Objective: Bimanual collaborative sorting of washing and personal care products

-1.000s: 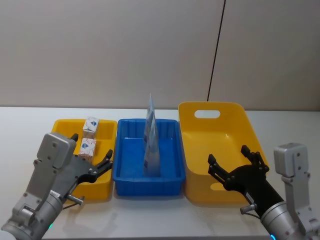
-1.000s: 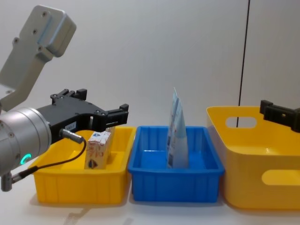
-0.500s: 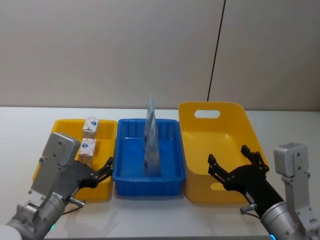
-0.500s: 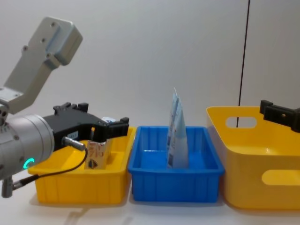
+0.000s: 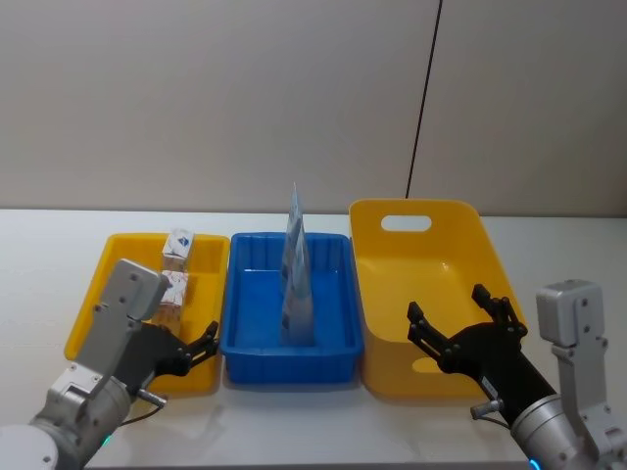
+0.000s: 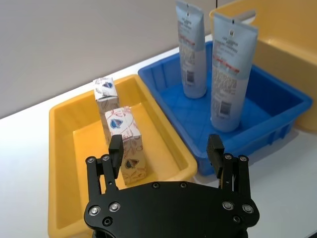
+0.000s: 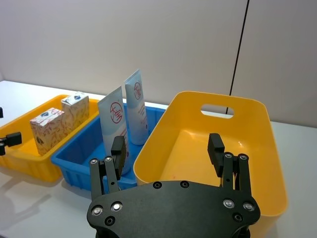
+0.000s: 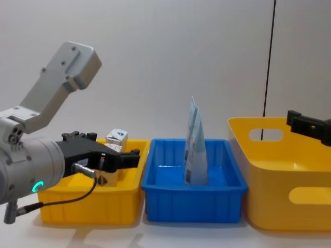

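Two small white cartons with red print, one behind the other (image 5: 178,245) (image 5: 172,290), stand upright in the small yellow bin (image 5: 137,238). Two pale blue tubes (image 5: 297,264) stand on end in the blue bin (image 5: 294,367). My left gripper (image 5: 191,351) is open and empty over the near end of the small yellow bin, just short of the nearer carton (image 6: 126,144). My right gripper (image 5: 460,331) is open and empty at the near edge of the large yellow bin (image 5: 460,208). The left gripper (image 8: 124,157) hovers low beside the cartons (image 8: 117,138) in the chest view.
The three bins stand side by side on a white table (image 5: 39,255), with the blue one in the middle. A plain wall and a thin black seam (image 5: 423,98) are behind them. The large yellow bin's inside (image 7: 198,144) holds nothing.
My left gripper has dropped lower, still open. The right arm and all the products have stayed put.
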Robot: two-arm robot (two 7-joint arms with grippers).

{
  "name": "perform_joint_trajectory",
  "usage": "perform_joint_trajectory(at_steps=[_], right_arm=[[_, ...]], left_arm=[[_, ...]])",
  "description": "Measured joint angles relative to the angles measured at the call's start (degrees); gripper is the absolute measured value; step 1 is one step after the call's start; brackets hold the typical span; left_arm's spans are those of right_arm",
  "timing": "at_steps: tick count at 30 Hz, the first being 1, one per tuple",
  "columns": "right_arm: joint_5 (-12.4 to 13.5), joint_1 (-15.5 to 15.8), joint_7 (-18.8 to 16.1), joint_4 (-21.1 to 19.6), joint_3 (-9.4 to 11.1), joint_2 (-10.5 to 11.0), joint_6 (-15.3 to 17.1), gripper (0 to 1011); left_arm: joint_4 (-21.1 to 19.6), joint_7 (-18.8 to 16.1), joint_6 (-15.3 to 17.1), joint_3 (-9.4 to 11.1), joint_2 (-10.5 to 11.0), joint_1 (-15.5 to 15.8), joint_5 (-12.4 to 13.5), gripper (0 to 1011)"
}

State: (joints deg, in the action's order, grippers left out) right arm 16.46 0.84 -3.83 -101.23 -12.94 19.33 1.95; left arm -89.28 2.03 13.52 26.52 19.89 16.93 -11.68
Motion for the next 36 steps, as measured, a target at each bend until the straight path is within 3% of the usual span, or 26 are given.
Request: perform_joint_trajectory(at_steps=[18,27,36], right_arm=[[0.0,0.0,0.0,0.0,0.0,0.0,0.0,1000],[0.0,0.0,0.0,0.0,0.0,0.0,0.0,1000],[0.0,0.0,0.0,0.0,0.0,0.0,0.0,1000]], left_arm=[[4.34,0.29,5.76,2.21,0.74,4.65,5.0,1001],[7.45,-0.37,4.94,0.78,-1.12,5.54,4.67,1001],[10.69,-1.36,1.77,-1.55,-3.94,5.84,2.77,1001]])
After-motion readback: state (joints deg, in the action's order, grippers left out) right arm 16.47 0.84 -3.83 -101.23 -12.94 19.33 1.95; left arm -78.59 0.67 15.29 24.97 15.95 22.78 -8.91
